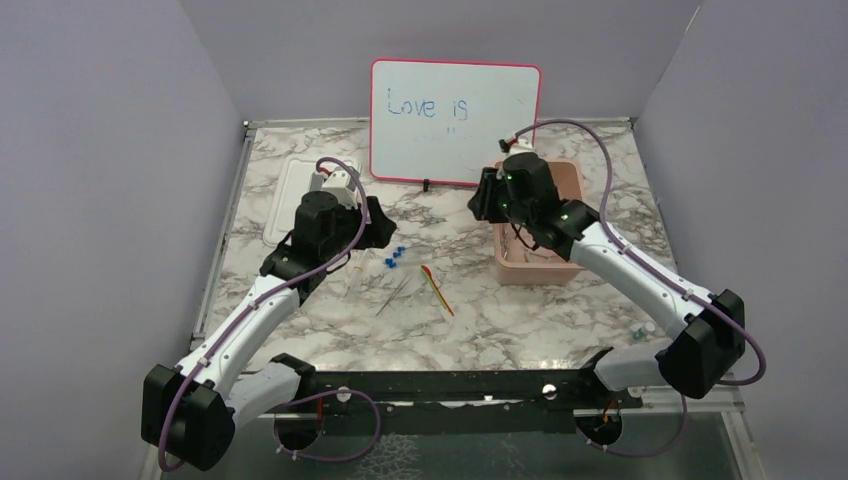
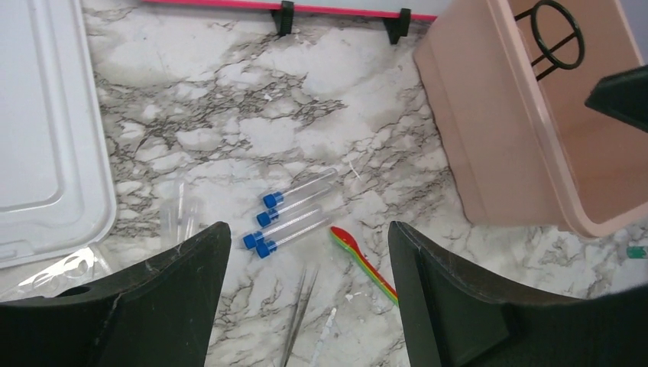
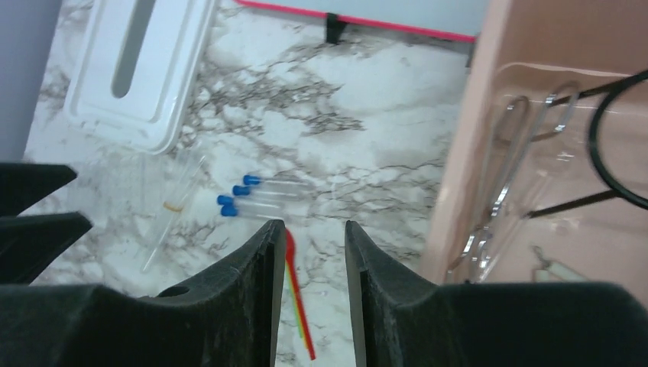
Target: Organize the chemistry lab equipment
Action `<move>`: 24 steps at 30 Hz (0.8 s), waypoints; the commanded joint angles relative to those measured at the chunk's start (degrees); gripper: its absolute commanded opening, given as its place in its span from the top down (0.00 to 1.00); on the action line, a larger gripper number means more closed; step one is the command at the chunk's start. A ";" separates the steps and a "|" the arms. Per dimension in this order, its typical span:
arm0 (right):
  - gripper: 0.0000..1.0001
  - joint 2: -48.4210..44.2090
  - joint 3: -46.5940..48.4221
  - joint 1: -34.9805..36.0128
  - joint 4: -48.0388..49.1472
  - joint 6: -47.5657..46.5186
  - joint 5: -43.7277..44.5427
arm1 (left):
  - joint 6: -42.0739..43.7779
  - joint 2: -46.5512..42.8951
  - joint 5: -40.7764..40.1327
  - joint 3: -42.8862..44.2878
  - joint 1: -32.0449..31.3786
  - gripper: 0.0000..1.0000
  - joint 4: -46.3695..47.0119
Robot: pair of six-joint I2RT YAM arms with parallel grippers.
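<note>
**Operator:** Report the state of both grippers.

**Technician:** The left gripper point(image 2: 307, 233) hangs over the marble table point(image 2: 229, 115) with its jaws spread wide and nothing between them. The right gripper point(image 3: 312, 225) sits at the rim of the pink tub point(image 3: 458, 176). Its jaws stand a narrow gap apart and are also empty.

**Operator:** Locate the equipment.

**Technician:** The black wire ring point(image 3: 615, 164) and some thin metal tools point(image 3: 504, 180) lie inside the tub. The blue-capped tubes point(image 2: 294, 214), four caps showing, lie side by side on the table directly below the left gripper. The red-yellow stick point(image 2: 365, 262) lies just beside them on the tub side. The tweezers point(image 2: 299, 310) lie just beside them towards the arm bases.

**Operator:** State the handling properties and grip points.

**Technician:**
- **Tubes:** These are judged light, rigid, smooth and round, so they are likely to roll or slip. They may crack if squeezed hard.
  - Grip one tube at mid-barrel with the jaws square to its axis, and close gently.
  - Take an outer tube first, since the tubes lie close together and a finger could knock a neighbour.
- **Stick:** It is thin, light and lies flush on the table. Pinch it across its width near the broader red end.
- **Tweezers:** They are stiff but springy. Pinch both legs together near the middle.
</note>
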 commanded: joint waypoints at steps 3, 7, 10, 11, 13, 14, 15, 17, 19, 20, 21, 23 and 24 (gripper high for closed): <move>0.59 6.65 2.42 10.67 -3.13 -1.28 5.63 | -1.67 -1.16 -6.83 1.27 0.06 0.23 -4.84; 0.57 13.47 2.23 15.89 -4.08 -0.71 4.89 | -1.63 -1.71 -9.44 0.86 0.04 0.23 -5.74; 0.56 18.16 2.21 17.71 -5.38 0.24 3.99 | -1.49 -2.01 -11.02 1.12 0.06 0.24 -5.99; 0.56 19.50 2.09 18.07 -5.54 0.49 3.80 | -1.45 -2.10 -11.26 1.05 0.06 0.23 -5.96; 0.55 21.82 1.93 18.51 -5.86 0.92 3.43 | -1.53 -2.24 -11.46 0.80 0.06 0.23 -5.78; 0.55 22.86 1.89 18.63 -5.89 0.95 2.83 | -1.61 -2.23 -11.41 0.63 0.06 0.24 -5.62; 0.55 23.81 1.93 18.71 -5.65 0.66 1.80 | -1.55 -2.21 -11.28 0.48 0.06 0.23 -5.56; 0.55 25.77 2.49 18.81 -5.55 0.55 0.36 | -1.13 -2.01 -11.03 0.46 0.06 0.24 -5.31; 0.55 27.70 3.39 18.83 -5.38 -0.06 -0.66 | -1.14 -1.69 -10.92 0.82 0.02 0.24 -5.61; 0.55 28.69 4.17 18.83 -5.93 -0.09 -0.61 | -1.10 -1.55 -10.69 0.93 0.06 0.23 -5.75; 0.55 29.76 4.90 18.83 -6.35 -0.13 -0.65 | -1.20 -1.56 -10.47 0.94 0.11 0.23 -5.80; 0.55 31.48 6.01 18.78 -6.87 -0.44 -0.69 | -1.35 -1.78 -10.35 0.80 0.11 0.24 -5.76; 0.55 32.21 6.40 18.82 -7.08 -0.59 -0.78 | -1.36 -1.89 -10.34 0.77 0.15 0.24 -5.77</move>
